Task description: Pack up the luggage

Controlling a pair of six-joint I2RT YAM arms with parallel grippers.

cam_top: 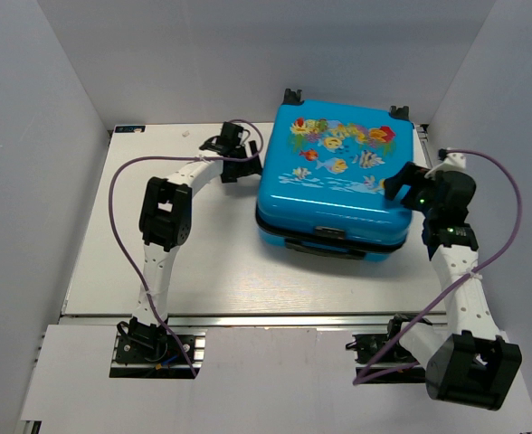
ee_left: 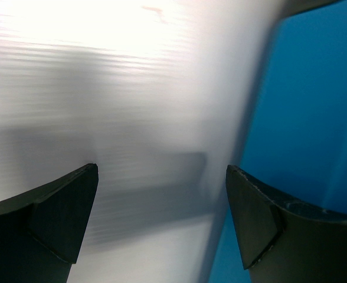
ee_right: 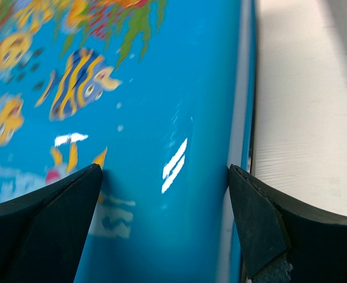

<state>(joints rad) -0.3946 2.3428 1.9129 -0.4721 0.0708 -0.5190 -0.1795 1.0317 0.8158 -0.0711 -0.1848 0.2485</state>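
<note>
Luggage (cam_top: 334,181) lies flat on the far right part of the table (cam_top: 203,262), closed, its bright-blue hard shell turned up to show a print of fish and coral. A black zipper band runs round its side, a dark handle (cam_top: 316,246) sits on the near edge, and black wheels (cam_top: 291,95) stick out at the far edge. With the lid down, nothing inside can be seen. The left arm bends at the elbow and reaches to the case's left side, where the left gripper (ee_left: 161,218) hangs spread wide, bare table between its fingers and the blue wall just beside one of them. The right arm reaches forward, and the right gripper (ee_right: 164,221) is spread over the lid's right edge, gripping nothing.
</note>
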